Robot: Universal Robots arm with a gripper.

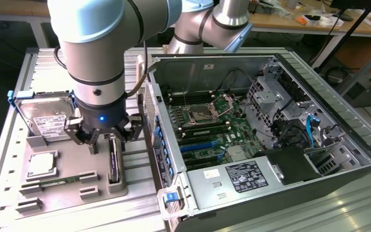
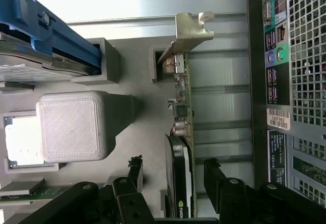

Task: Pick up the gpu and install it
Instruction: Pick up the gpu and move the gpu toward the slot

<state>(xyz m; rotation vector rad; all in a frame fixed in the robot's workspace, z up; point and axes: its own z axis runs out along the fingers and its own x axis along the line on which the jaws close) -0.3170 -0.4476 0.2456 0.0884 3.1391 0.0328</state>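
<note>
Silvery metal bracket (image 2: pixel 191 33) on gpu (image 2: pixel 181 127) (tray (image 2: pixel 147 107) matt grey plastic)

case wall (image 1: pixel 156 133) just beside gpu (image 1: pixel 113 162)

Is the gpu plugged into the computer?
No, the gpu stands on edge in the grey tray outside the computer case, straddled by the open gripper.

gpu (image 1: pixel 114 162) upright in tray (image 1: pixel 69 166), beside case (image 1: pixel 301 203)
</note>
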